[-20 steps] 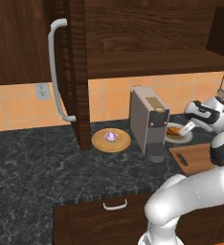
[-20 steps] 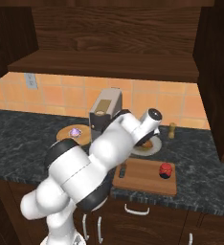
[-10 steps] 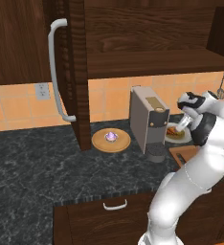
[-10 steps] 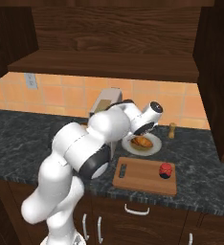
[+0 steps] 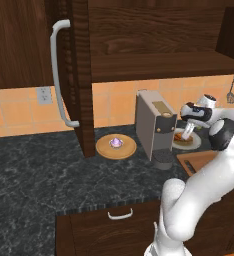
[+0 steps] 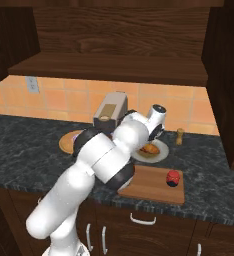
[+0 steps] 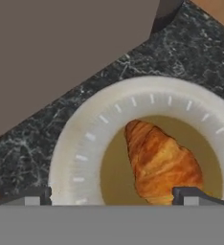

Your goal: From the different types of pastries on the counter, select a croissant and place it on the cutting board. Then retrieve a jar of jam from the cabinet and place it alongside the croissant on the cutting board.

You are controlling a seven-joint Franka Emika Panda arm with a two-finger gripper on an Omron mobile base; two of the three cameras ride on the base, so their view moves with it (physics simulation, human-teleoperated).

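A golden-brown croissant (image 7: 162, 162) lies on a white plate (image 7: 83, 148) on the dark marbled counter (image 5: 49, 175). My gripper (image 7: 111, 196) hovers open just above it, one fingertip (image 7: 28, 196) over the plate's rim and the other over the croissant's end. In the left base view the gripper (image 5: 188, 133) points down at the croissant (image 5: 181, 137). The jar of jam (image 6: 173, 177), red-lidded, stands on the wooden cutting board (image 6: 149, 182), in front of the croissant (image 6: 150, 149). The cabinet (image 5: 34, 45) door with its pale bar handle (image 5: 59, 75) hangs open at left.
A grey coffee machine (image 5: 154, 125) stands close beside the plate, on its left. Further left a purple cupcake (image 5: 117, 143) sits on a round wooden plate (image 5: 105, 149). A tan pepper shaker (image 6: 179, 136) is behind the white plate (image 6: 160, 152). A shelf (image 6: 109, 67) overhangs the counter.
The arm's elbow has swung out to the right and upward while the hand has stayed over the white plate, pointing down at the croissant. Nothing on the counter has moved.
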